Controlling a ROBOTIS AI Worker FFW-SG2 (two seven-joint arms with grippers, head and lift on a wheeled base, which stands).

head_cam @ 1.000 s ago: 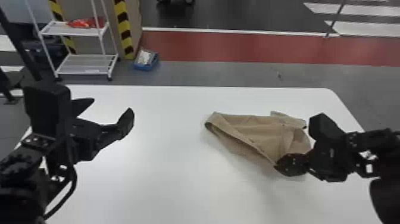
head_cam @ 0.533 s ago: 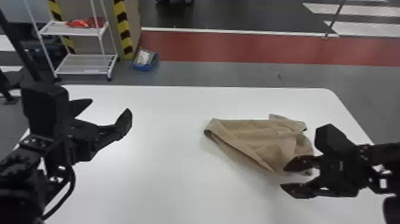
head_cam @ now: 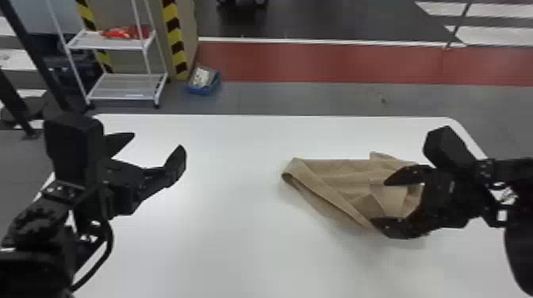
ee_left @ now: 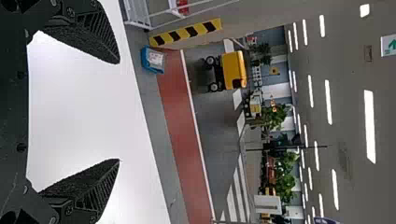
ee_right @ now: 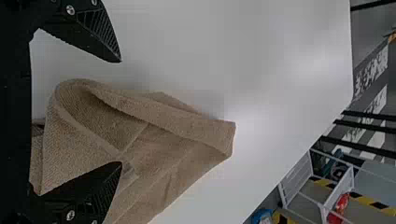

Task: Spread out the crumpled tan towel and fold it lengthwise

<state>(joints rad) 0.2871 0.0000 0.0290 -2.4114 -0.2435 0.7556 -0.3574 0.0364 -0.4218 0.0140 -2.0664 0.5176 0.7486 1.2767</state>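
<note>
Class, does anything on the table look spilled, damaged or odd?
Nothing looks spilled or damaged. The tan towel lies rumpled on the white table, one edge turned over, which suits a towel not yet spread.

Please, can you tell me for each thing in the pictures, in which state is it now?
Tan towel: crumpled, partly folded over, not spread flat
Right gripper: open at the towel, not clamped on it
Left gripper: open, holding nothing
White rack: standing, red item on upper shelf
Blue box: on the floor, with pale contents
</note>
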